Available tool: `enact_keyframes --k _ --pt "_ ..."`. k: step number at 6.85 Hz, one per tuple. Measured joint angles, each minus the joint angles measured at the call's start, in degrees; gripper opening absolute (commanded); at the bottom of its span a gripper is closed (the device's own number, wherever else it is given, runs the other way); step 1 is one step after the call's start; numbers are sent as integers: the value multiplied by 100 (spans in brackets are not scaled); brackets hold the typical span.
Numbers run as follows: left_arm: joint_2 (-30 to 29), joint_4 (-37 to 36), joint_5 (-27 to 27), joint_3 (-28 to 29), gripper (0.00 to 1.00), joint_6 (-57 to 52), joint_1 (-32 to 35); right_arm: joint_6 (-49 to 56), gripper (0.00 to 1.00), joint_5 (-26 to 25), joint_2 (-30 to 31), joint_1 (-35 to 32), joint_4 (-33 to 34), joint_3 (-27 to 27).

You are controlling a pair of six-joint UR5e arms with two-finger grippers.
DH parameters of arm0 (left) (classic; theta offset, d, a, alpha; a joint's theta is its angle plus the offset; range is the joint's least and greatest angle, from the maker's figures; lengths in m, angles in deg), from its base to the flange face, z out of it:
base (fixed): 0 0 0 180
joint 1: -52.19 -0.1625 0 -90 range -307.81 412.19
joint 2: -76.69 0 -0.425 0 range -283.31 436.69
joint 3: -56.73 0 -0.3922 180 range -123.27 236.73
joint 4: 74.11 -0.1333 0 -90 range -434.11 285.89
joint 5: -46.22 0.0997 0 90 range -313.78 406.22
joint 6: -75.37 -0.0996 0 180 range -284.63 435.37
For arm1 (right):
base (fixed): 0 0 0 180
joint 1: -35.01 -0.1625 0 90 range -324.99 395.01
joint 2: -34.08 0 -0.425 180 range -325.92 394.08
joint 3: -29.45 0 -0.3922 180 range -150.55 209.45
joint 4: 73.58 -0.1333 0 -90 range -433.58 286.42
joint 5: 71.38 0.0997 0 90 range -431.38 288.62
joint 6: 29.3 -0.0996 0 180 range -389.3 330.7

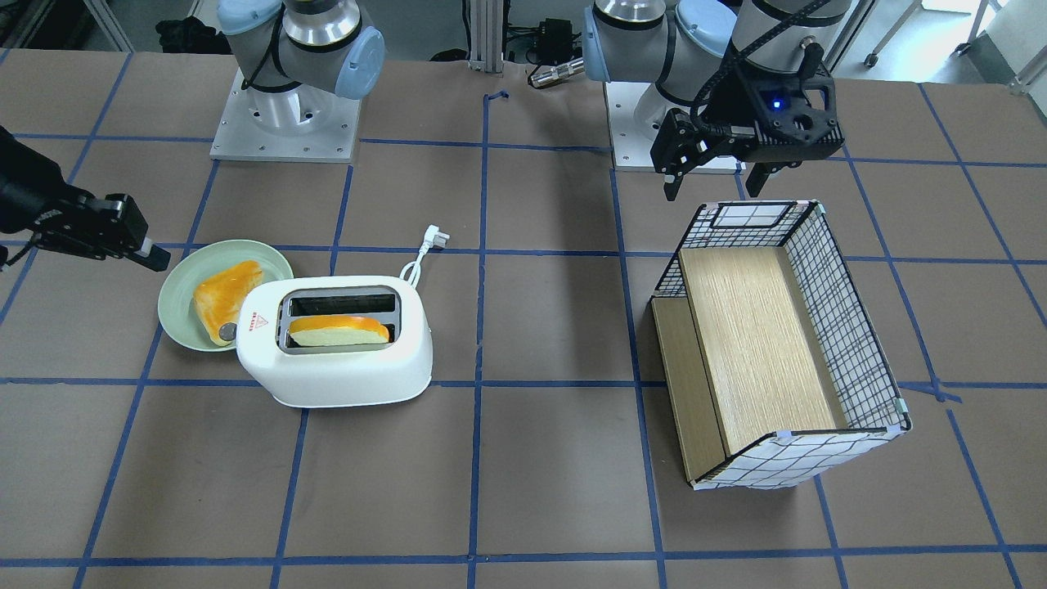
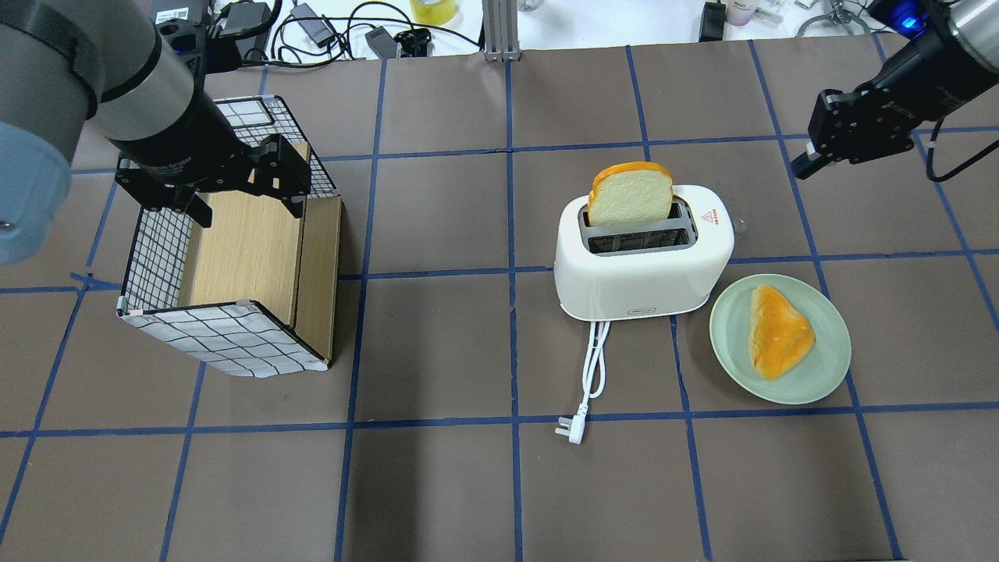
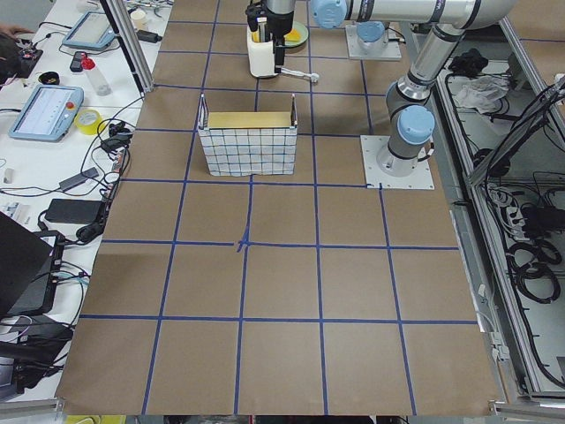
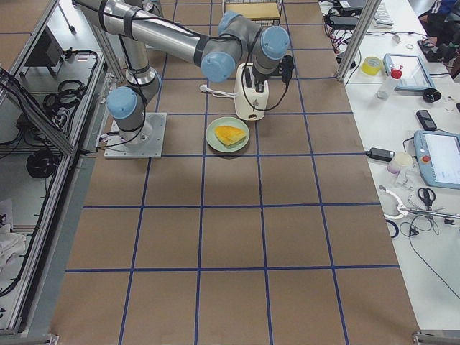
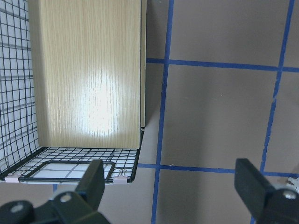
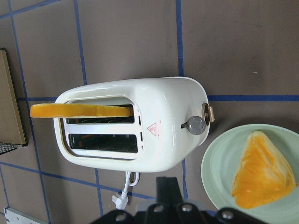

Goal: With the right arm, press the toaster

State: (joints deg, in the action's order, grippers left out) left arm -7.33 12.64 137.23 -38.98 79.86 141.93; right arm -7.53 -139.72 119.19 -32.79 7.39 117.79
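Note:
The white two-slot toaster (image 2: 644, 265) stands mid-table with a slice of bread (image 2: 631, 193) upright in its far slot. It also shows in the front view (image 1: 335, 360) and the right wrist view (image 6: 163, 121), where its lever (image 6: 209, 113) and knob sit on the end facing the plate. My right gripper (image 2: 801, 166) is shut and empty. It hovers off the toaster's lever end, apart from it, and also shows in the front view (image 1: 157, 260) and the right wrist view (image 6: 167, 186). My left gripper (image 2: 248, 209) is open over the grid-patterned box.
A green plate (image 2: 730, 343) with a piece of toast (image 2: 780, 332) lies beside the toaster's lever end. The toaster's white cord and plug (image 2: 589, 382) trail toward the robot. The grid-patterned box (image 2: 195, 343) with wooden boards stands at the robot's left.

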Motion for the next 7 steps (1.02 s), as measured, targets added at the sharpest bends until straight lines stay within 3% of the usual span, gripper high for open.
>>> enact_keyframes --k 3,5,7 --pt "0 0 2 0 100 0 0 -1700 0 -1082 309 -1049 -103 -481" --pt "-1 0 -4 0 100 0 0 -2715 0 -1692 213 -1984 322 -446" --pt "0 0 -3 0 100 0 -2 -2967 0 -2038 149 -2301 884 -404"
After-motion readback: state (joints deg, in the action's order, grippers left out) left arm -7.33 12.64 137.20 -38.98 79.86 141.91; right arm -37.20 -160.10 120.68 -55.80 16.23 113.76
